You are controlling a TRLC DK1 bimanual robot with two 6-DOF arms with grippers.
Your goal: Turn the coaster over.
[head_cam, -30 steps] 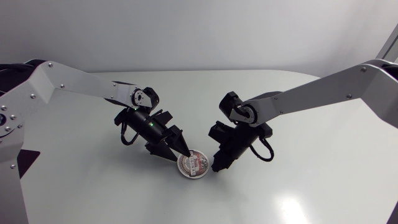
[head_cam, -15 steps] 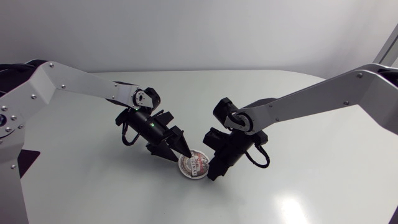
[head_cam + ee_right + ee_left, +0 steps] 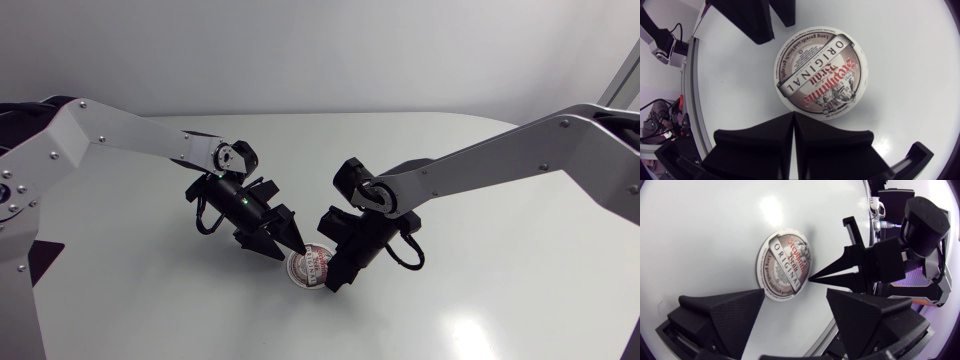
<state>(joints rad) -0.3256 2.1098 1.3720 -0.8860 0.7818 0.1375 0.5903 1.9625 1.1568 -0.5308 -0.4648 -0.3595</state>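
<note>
From above, the coaster (image 3: 308,266) lies flat on the white table (image 3: 500,300), a little left of the middle and towards the near side, with its printed face up. The left arm comes in from the left and its left gripper (image 3: 290,243) points down at the coaster's far-left rim; how wide its fingers stand cannot be told from here. The right arm reaches in from the right past the middle, and its right gripper (image 3: 333,283) is set low against the coaster's right rim. In the left wrist view, the left gripper (image 3: 796,292) has its two wedge fingers spread well apart and grips nothing. The coaster (image 3: 782,262) lies on the table (image 3: 715,225) just ahead of the gap, nearer one finger, whose tip overlaps the disc's edge, though whether they touch cannot be told. From the other side the right gripper (image 3: 815,278) comes to a single sharp point at the coaster's rim. In the right wrist view, the right gripper (image 3: 793,114) has its fingers pressed together with only a thin seam between them and nothing held, their joined tips at the edge of the coaster (image 3: 820,72), which lies just ahead. Beyond the coaster, the left gripper (image 3: 777,31) hangs with its fingers parted, just beside the far rim
</note>
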